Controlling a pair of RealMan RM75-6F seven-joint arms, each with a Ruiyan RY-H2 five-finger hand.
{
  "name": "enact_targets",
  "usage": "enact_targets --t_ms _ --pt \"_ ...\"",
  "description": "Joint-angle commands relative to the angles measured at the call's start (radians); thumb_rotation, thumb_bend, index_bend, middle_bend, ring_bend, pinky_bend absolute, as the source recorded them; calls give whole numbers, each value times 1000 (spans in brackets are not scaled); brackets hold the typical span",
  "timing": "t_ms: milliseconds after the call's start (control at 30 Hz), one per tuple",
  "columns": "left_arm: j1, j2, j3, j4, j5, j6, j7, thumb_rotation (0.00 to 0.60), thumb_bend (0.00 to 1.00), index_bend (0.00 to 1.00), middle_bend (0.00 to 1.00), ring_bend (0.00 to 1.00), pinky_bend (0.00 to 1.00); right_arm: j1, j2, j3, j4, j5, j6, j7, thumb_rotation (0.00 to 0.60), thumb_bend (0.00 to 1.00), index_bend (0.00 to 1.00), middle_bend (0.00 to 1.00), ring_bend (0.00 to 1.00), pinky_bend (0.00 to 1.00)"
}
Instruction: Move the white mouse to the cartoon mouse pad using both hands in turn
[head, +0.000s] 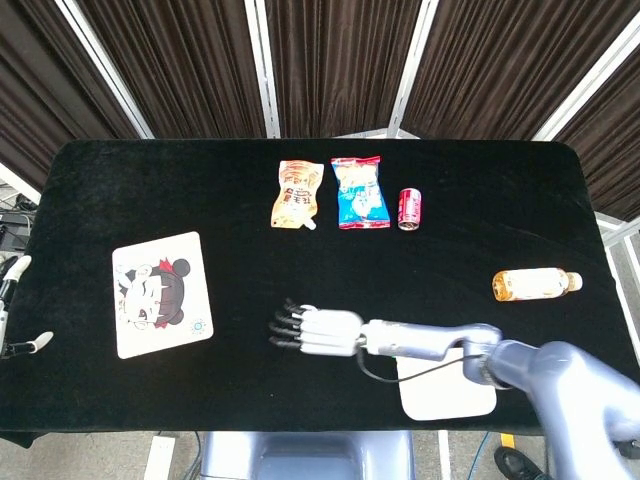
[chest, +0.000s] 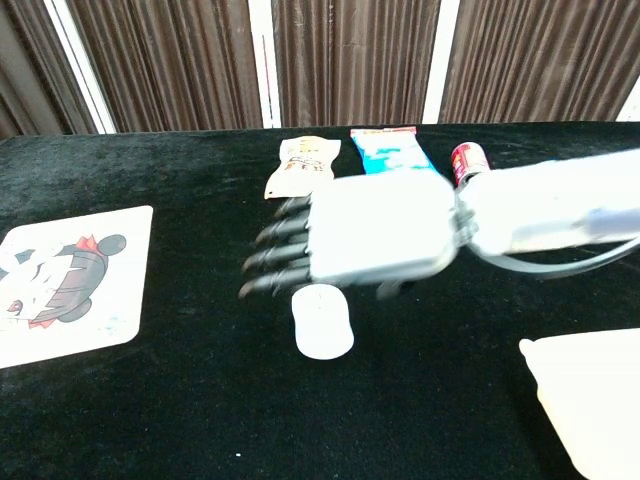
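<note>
The white mouse (chest: 322, 322) lies on the black cloth near the middle of the table, free of any hand. My right hand (chest: 370, 238) hovers just above and behind it, palm down, fingers stretched out to the left and apart, holding nothing. In the head view the right hand (head: 315, 332) covers the mouse. The cartoon mouse pad (head: 160, 292) lies flat at the left, well apart from the mouse, also seen as the cartoon pad (chest: 65, 285). My left hand (head: 10, 305) sits off the table's left edge, fingers apart and empty.
A plain white pad (head: 447, 385) lies at the front right under my right forearm. Along the back stand an orange pouch (head: 296, 195), a blue snack bag (head: 359, 192) and a red can (head: 410, 208). An orange drink bottle (head: 535, 284) lies at the right.
</note>
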Motion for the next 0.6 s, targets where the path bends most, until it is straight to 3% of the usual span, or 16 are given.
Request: enact_targets --t_ms 33,200,367,467,600 --pt "-12 -6 9 -8 53 9 10 600 0 0 0 0 0 -111 172 -6 -113 40 130 -55 600 0 0 82 110 131" --pt "-47 -7 19 -24 129 -3 51 600 0 0 0 0 0 -216 282 -4 -172 118 202 -63 600 0 0 72 89 47" --pt "-171 -39 32 -30 287 -106 180 600 0 0 0 0 0 -444 421 18 -404 390 285 -38 600 0 0 5 1 0" --pt "-222 -68 30 -24 320 -156 243 600 0 0 0 0 0 -519 442 34 -479 461 329 -16 600 0 0 0 0 0" --pt "-302 -110 23 -64 304 -285 420 600 0 0 0 0 0 -615 452 39 -518 513 386 27 600 0 0 0 0 0"
